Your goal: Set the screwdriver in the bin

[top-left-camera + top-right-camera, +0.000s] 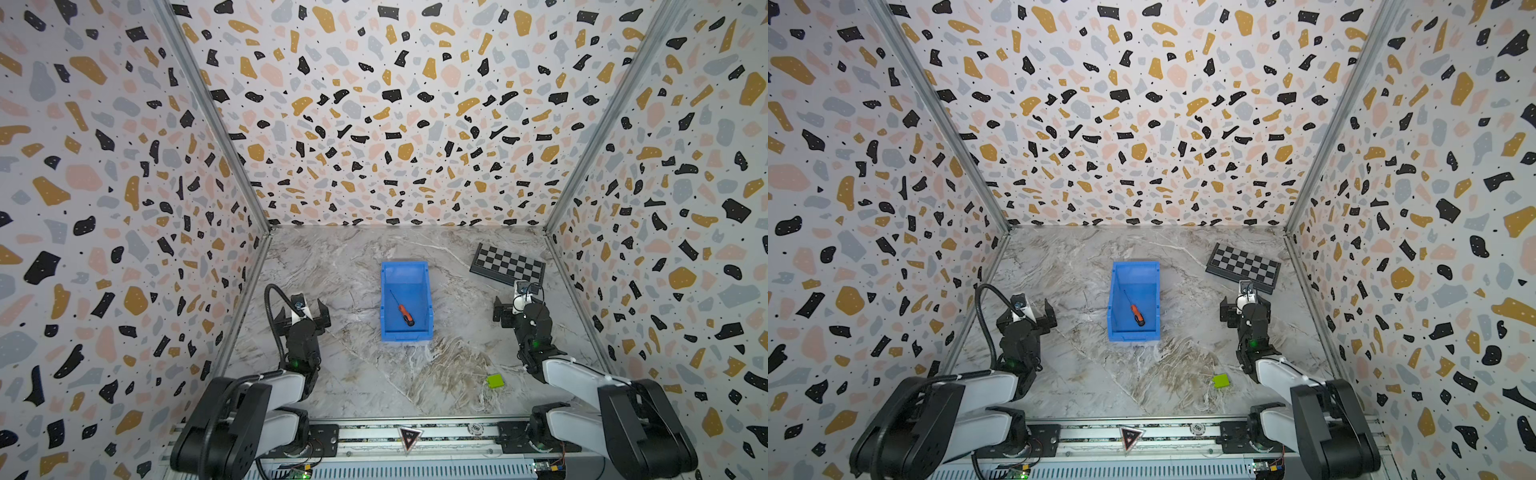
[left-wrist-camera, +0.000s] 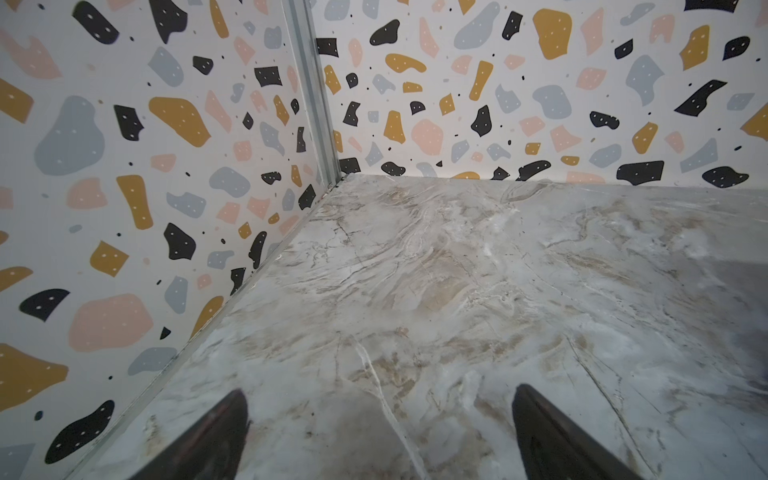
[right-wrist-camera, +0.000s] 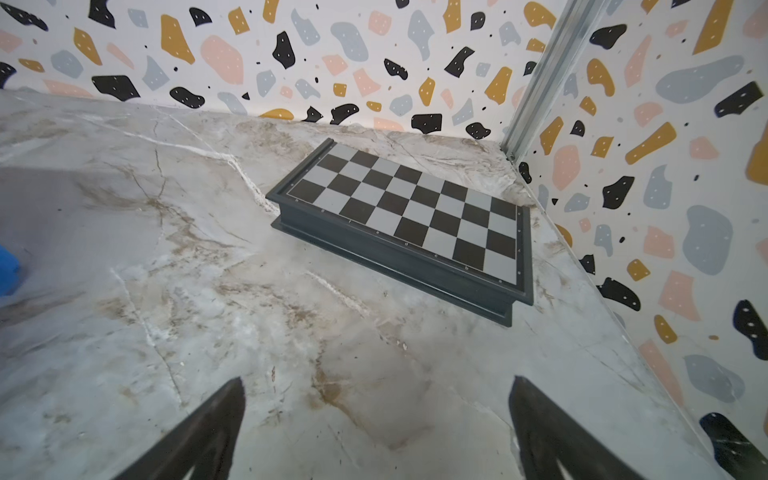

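- Screwdriver (image 1: 402,310) inside bin (image 1: 404,267), flat on its floor, slanted, orange-and-black handle near the low front lip, thin shaft pointing toward the back wall.
- Blue bin upright mid-table (image 1: 332,266), touched by neither arm.
- Left gripper (image 2: 380,392) spread wide, nothing between its fingers (image 2: 216,432), over bare marble well to the left of the bin.
- Right gripper (image 3: 377,380) likewise spread wide and empty, well to the right of the bin, facing a checkered board (image 3: 407,208).
- Board flat in the far right corner, apart from the bin.
- Small green block (image 1: 494,380) on the near right of the table, apart from everything else.
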`<state>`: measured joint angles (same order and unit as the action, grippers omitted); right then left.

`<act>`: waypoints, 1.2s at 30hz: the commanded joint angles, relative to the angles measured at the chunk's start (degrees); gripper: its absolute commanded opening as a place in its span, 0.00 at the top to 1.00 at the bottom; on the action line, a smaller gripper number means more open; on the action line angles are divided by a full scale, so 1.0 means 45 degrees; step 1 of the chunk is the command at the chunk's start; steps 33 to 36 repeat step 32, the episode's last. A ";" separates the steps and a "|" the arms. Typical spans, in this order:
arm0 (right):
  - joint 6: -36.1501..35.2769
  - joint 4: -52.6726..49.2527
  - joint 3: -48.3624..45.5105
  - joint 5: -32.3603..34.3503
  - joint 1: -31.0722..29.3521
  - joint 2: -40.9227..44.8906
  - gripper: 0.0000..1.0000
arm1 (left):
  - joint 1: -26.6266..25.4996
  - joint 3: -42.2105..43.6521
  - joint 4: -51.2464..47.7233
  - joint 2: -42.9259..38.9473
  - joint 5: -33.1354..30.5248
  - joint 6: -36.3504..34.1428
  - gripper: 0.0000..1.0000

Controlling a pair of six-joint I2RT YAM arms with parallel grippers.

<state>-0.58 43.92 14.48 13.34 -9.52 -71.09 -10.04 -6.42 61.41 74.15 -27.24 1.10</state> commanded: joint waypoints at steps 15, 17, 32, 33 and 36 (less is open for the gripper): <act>0.0207 0.5929 -0.0563 -0.3191 0.1568 -0.3126 0.01 | 0.1098 -0.0741 0.1523 0.1316 0.2363 0.0032 0.00; 0.0131 0.5904 -0.0562 -0.3001 0.1488 -0.3079 0.01 | 0.1099 -0.0723 0.1538 0.1301 0.2387 0.0067 0.00; -0.0094 0.5628 -0.0385 -0.2659 0.1137 -0.3118 0.01 | 0.1119 -0.0719 0.1474 0.1268 0.2128 0.0160 0.00; -0.0094 0.5628 -0.0385 -0.2659 0.1137 -0.3118 0.01 | 0.1119 -0.0719 0.1474 0.1268 0.2128 0.0160 0.00; -0.0094 0.5628 -0.0385 -0.2659 0.1137 -0.3118 0.01 | 0.1119 -0.0719 0.1474 0.1268 0.2128 0.0160 0.00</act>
